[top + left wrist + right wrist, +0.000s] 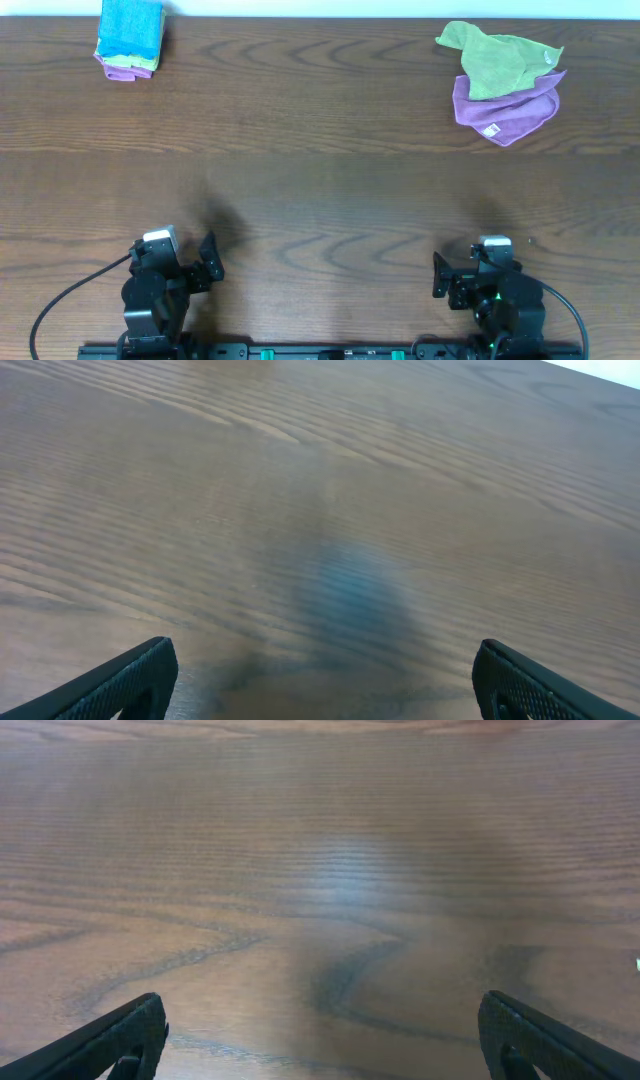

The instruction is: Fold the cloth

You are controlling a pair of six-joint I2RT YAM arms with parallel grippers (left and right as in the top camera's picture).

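The cloth (510,112), lilac with a small white tag, lies crumpled at the table's far right, partly under a green cloth (495,60). Only the overhead view shows it. My left gripper (176,256) hovers at the near left edge and my right gripper (482,268) at the near right edge, both far from the cloth. In the left wrist view the left gripper (325,682) is open over bare wood. In the right wrist view the right gripper (322,1038) is open too, with only wood between its fingers.
A folded stack of cloths (130,38), blue on top with green and purple beneath, sits at the far left corner. The brown wooden table (320,190) spans the whole view. Black cables (60,300) trail from both wrist cameras.
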